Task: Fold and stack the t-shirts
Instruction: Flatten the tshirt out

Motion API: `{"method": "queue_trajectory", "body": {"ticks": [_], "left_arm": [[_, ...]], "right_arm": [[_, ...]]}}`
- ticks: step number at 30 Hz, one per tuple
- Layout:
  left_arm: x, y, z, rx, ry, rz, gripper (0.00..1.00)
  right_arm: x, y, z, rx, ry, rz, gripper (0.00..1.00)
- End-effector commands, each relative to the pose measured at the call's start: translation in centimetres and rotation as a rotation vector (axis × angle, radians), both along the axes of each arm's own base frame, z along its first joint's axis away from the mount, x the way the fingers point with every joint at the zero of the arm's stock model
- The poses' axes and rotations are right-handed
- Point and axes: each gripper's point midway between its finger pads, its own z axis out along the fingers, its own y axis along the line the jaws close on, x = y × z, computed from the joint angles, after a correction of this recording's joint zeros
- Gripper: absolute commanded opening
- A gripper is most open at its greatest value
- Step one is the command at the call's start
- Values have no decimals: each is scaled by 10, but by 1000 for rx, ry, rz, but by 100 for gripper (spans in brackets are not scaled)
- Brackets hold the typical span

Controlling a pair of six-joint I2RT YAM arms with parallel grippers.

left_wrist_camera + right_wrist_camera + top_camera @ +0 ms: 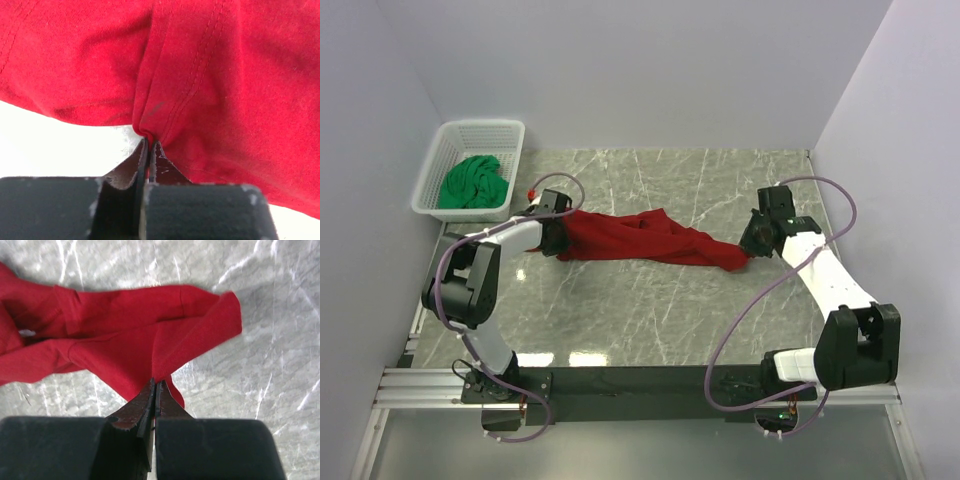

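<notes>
**A:** Where is the red t-shirt?

**B:** The red t-shirt (640, 238) is pulled into a long, bunched band across the middle of the top view, over the marble-patterned table (720, 180). It runs from left of centre to slightly lower at right of centre.

**A:** What about the left gripper?

**B:** The left gripper (149, 142) is closed tight on the shirt's left end. In its wrist view the fingers meet with a pinch of red cloth between them, beside a double-stitched seam.

**A:** And the right gripper?

**B:** The right gripper (155, 384) is closed too, its tips clamping an edge of the shirt's right end. The fabric spreads toward the upper left of that view.

**A:** And the green t-shirt?

**B:** The green t-shirt (472, 182) sits crumpled inside the white basket (485, 128) at the upper left of the top view, apart from the red one.
</notes>
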Motion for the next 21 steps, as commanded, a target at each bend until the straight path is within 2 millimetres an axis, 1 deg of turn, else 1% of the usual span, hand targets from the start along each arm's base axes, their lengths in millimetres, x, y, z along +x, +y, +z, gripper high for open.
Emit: {"method": "queue_trajectory", "body": {"ticks": [1, 2, 3, 4, 5, 7, 8, 9, 10, 11, 12, 13, 14, 15, 16, 19, 20, 21], "left_arm": [[-16, 5, -3, 35, 49, -1, 1], [-21, 8, 1, 47, 58, -3, 1], [-21, 14, 15, 67, 26, 0, 1], [-24, 19, 23, 83, 21, 5, 1], [-28, 25, 41, 95, -6, 6, 1], [-35, 45, 59, 113, -35, 51, 1], [-37, 53, 68, 107, -56, 72, 1], [-42, 67, 87, 94, -102, 112, 1], [-47, 74, 91, 90, -114, 128, 1], [-51, 80, 98, 90, -132, 142, 1], [-56, 86, 110, 87, -164, 162, 1], [-62, 88, 111, 82, -166, 165, 1], [-65, 88, 116, 71, -186, 171, 1], [-67, 88, 116, 62, -187, 174, 1], [-71, 88, 112, 57, -179, 174, 1], [-80, 87, 103, 44, -173, 177, 1], [-81, 86, 103, 38, -181, 172, 1], [-83, 86, 101, 36, -180, 169, 1]], "right_arm": [[-9, 7, 4, 0, -11, 24, 0], [-13, 7, 3, -1, -5, 27, 0], [-18, 9, 1, 1, 11, 35, 0], [-22, 13, 2, 8, 13, 47, 0], [-28, 16, -2, 13, 31, 57, 0], [-43, 21, -9, 18, 80, 79, 0], [-53, 27, -13, 14, 104, 109, 0], [-65, 29, -19, 9, 145, 119, 1], [-73, 33, -24, 4, 173, 137, 2], [-88, 43, -34, 19, 219, 183, 7], [-100, 47, -40, 26, 266, 202, 12], [-109, 52, -44, 44, 296, 221, 24], [-118, 53, -50, 43, 322, 230, 29], [-121, 53, -50, 45, 322, 228, 35], [-120, 49, -45, 27, 287, 214, 47], [-107, 26, -32, -53, 216, 131, 59], [-100, 19, -27, -80, 189, 102, 60], [-93, 15, -25, -82, 163, 81, 61]]}}
